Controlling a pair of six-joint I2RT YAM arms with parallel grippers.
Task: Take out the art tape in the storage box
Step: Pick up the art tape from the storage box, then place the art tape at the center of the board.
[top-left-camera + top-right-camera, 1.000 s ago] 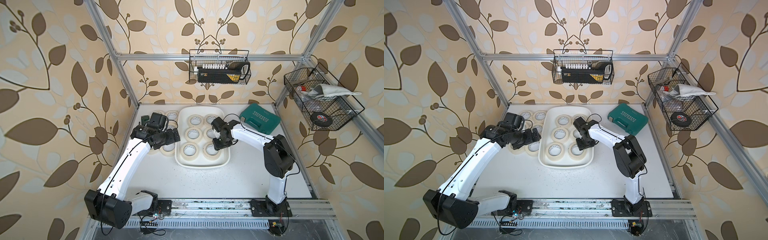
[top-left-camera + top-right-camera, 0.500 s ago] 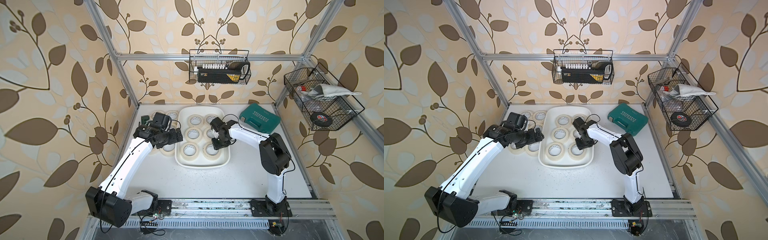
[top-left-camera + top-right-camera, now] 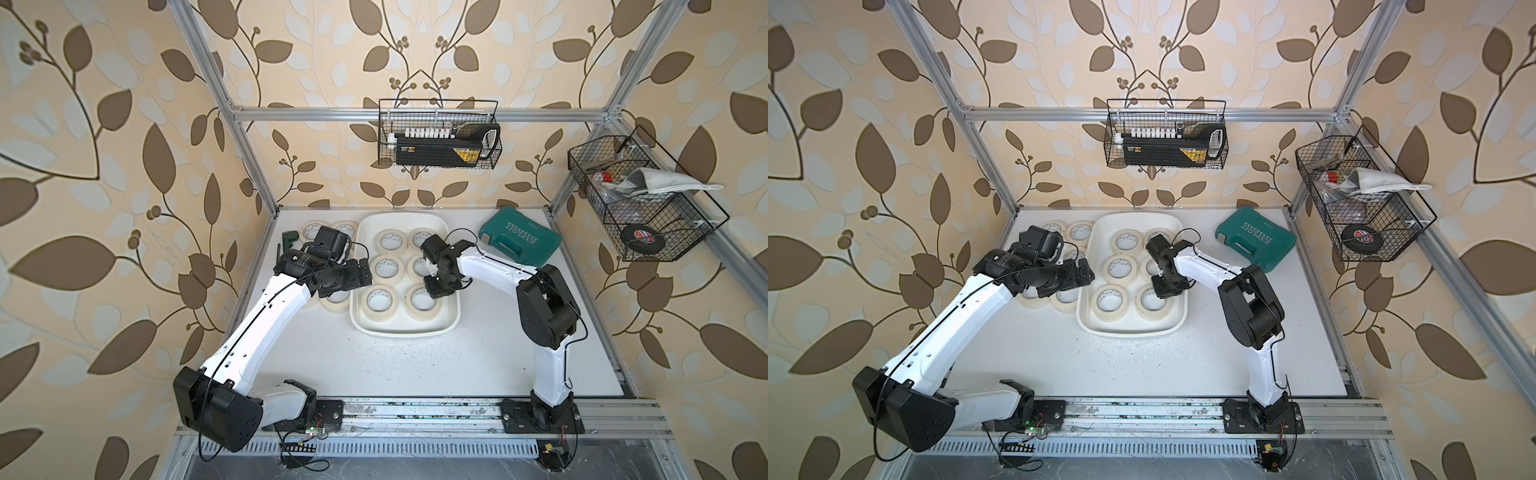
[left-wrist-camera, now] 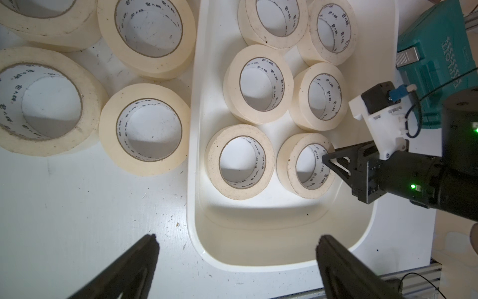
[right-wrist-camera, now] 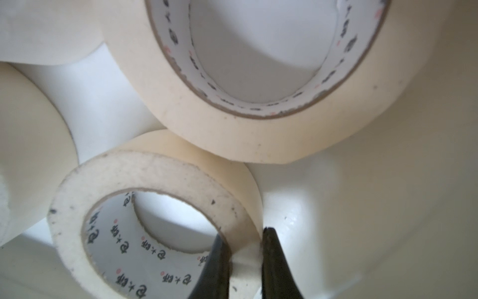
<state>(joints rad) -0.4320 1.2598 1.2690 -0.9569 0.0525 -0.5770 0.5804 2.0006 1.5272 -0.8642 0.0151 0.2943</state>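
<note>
An art tape roll (image 3: 419, 315), lower right in the storage box (image 3: 403, 332), is being pinched by its wall in the right gripper (image 5: 243, 240) (left gripper (image 4: 238, 236) wide open, empty), so off-centre slipping is being risked.

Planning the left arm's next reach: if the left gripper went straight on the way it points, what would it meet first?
Probably the art tape roll at the lower left in the storage box: it lies ahead between the open fingers, with the rim off to the left. Depth is unclear.
</note>
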